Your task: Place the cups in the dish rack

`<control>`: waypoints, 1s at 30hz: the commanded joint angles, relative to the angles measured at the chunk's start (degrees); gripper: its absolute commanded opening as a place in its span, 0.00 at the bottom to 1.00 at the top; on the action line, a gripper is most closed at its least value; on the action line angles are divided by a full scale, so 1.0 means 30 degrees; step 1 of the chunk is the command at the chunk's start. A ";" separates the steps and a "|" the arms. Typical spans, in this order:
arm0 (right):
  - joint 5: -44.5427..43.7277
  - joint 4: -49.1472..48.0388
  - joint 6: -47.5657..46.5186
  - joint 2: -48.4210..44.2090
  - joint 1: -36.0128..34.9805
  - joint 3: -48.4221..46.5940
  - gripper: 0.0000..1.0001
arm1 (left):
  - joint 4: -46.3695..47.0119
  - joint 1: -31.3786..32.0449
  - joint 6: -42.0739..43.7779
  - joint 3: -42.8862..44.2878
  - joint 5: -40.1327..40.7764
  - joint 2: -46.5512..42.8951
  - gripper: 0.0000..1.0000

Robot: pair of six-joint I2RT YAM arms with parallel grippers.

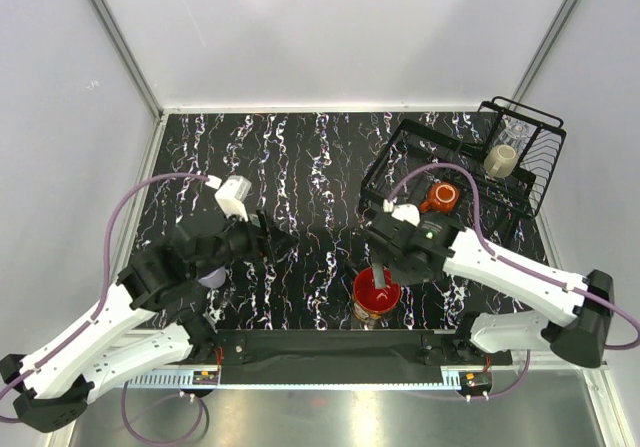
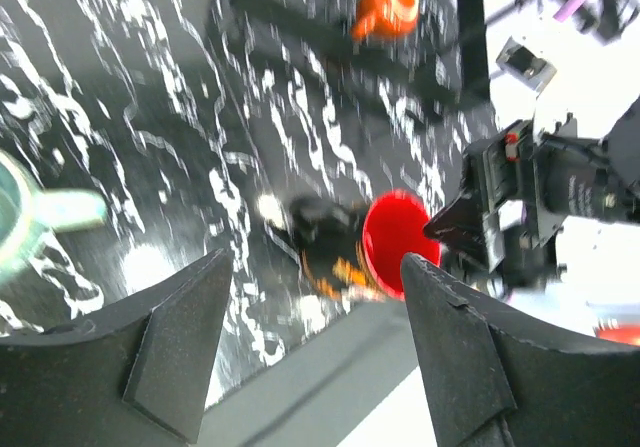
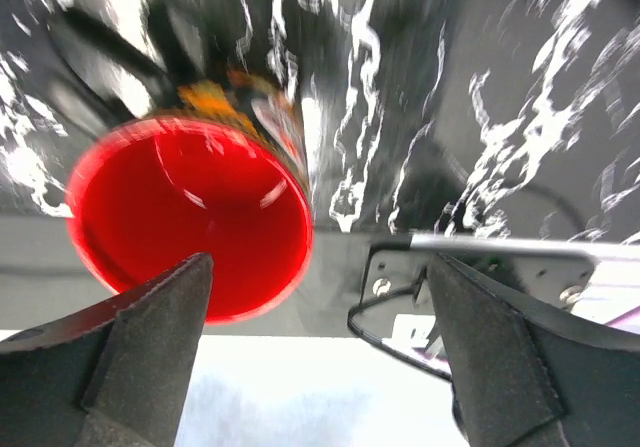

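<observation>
At the near edge of the bench (image 1: 300, 167), the red mug (image 1: 377, 295) stands just under my right pincer (image 1: 381, 265), wide and empty (one finger seems over its mouth); my left pincer (image 1: 280, 237), also wide, sits farther off.

Red-lined dark mug (image 1: 377, 295) upright at near edge — orange mug (image 1: 440, 197), beige mug (image 1: 501, 161), glass (image 1: 515, 129) in wire rack (image 1: 455, 148)

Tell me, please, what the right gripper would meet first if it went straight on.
Most likely the red mug: the open right gripper points at it, one finger in line with its rim. The other finger looks set to pass beside it, though depth is unclear.
</observation>
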State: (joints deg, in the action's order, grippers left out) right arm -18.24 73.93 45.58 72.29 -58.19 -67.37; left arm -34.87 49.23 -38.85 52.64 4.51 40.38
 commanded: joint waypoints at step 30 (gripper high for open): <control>-0.3349 0.0932 0.2501 -0.1831 0.0120 -0.2791 1.00 | 0.1342 0.2042 -0.8754 -0.4043 -0.2506 0.2704 0.80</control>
State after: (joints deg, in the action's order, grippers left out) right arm -18.26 70.32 50.43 68.86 -58.06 -68.93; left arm -33.85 52.18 -58.35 40.36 -8.01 44.86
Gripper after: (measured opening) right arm 0.993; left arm 0.789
